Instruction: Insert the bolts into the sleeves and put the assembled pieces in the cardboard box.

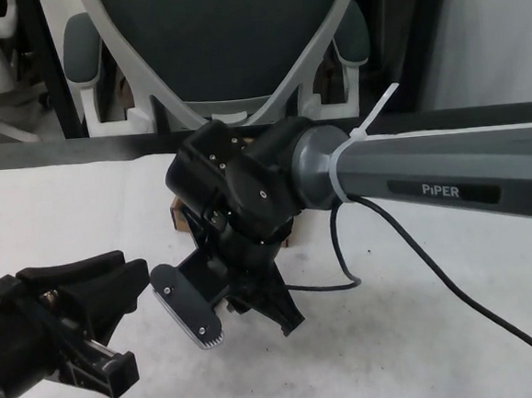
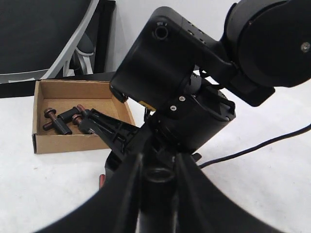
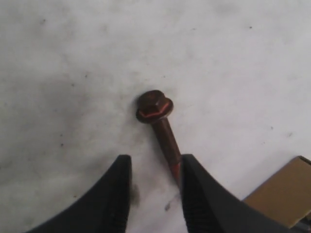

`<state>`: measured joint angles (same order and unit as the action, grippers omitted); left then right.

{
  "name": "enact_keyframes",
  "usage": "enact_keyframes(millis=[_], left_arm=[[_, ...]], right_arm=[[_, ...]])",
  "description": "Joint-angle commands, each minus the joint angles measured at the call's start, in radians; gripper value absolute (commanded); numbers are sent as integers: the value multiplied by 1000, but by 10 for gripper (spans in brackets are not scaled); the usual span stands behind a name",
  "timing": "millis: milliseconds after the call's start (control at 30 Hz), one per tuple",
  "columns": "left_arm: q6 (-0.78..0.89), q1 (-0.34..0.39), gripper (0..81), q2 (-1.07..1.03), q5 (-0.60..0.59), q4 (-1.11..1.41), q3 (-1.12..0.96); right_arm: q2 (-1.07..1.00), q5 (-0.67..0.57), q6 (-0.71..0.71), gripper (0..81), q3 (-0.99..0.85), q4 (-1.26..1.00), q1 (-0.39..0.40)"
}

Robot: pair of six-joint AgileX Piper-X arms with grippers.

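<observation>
Where my right arm (image 1: 430, 172) extends from the right over the white counter (image 1: 426, 352), its jaws point down and stand open above a copper-coloured bolt (image 3: 158, 121). The bolt lies flat on the counter with its hex head away from the jaws. Its tip is just beside the inner face of one finger (image 3: 199, 204) and apart from the other. My left jaws, low at the near left of the high view, are closed on a black sleeve (image 2: 160, 175), whose open end shows between the fingers. The cardboard box (image 2: 53, 143) sits on the counter near the right jaws. A few assembled pieces (image 2: 60, 124) lie inside it, their copper heads showing.
</observation>
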<state>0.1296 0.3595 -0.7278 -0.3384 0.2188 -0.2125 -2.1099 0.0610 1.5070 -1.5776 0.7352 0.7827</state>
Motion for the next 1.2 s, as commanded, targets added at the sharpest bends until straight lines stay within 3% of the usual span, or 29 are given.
enact_keyframes(millis=[0, 633, 733, 833, 1167], left_arm=[[-3, 0, 8, 10, -7, 25, -1], [-6, 0, 8, 10, -7, 25, -1], [-6, 0, 8, 10, -7, 25, -1], [-6, 0, 8, 10, -7, 25, -1], [-6, 0, 8, 10, -7, 25, -1]], right_arm=[[-4, -15, 7, 321, -11, -17, 0], [-76, -82, 18, 321, -58, -20, 3], [-79, -85, 18, 240, -58, -13, 3], [-82, -102, 4, 2, -58, -5, 3], [-74, -96, -126, 2, -58, -6, 3]])
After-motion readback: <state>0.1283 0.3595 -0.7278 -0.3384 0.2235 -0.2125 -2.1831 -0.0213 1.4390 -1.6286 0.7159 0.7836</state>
